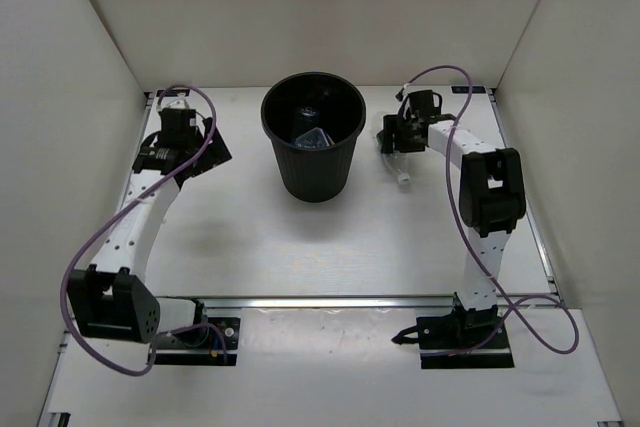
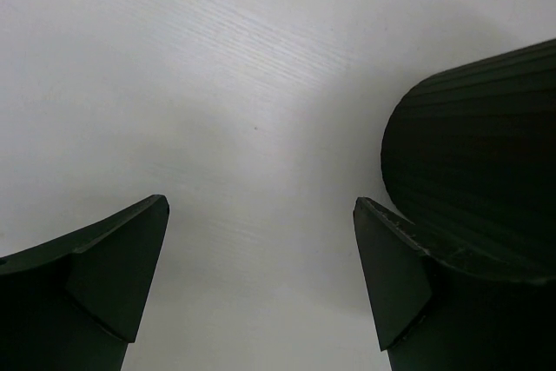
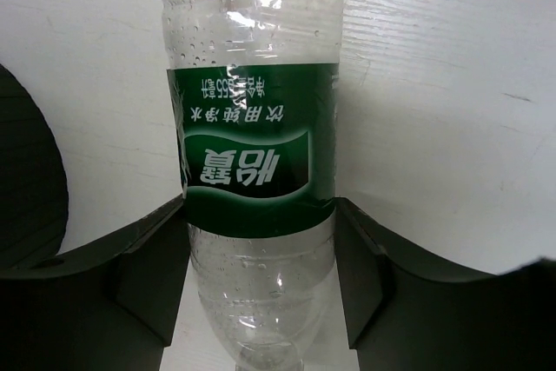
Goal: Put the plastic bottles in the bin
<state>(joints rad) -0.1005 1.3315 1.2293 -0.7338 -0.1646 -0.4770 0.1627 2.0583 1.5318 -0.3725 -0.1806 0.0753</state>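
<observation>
- Top external view: the bin (image 1: 315, 172) stands upright at the middle of the far part of the table (image 1: 300, 247). Inside it I can make out clear plastic with a blue tint, at least one of the plastic bottles (image 1: 312, 137). How many lie there I cannot tell.
- Same view: the right gripper (image 1: 397, 144) is just right of the bin, outside its rim, with the dark-green-label bottle (image 1: 402, 165) held nearly flat, close to the table. The left gripper (image 1: 213, 152) is off to the bin's left, apart from it.
- Left wrist view: the left fingers stand wide apart with only bare table between them, so that pincer is released and carries nothing. The bin's ribbed wall curves in close beside the right-hand finger. A sideways drift there could nudge the bin and shift the opening.
- Right wrist view: the right fingers are clenched on the bottle across the lower edge of its label. The bottle looks empty apart from droplets on its inner wall. The bin's dark wall shows at the left edge.
- Risks, as I judge them: the bottle is beside the bin, not over the opening, so moving across too low could strike the rim and tip or push the bin. Thin plastic may also buckle or slip in the grip, and an early release would drop it outside.
</observation>
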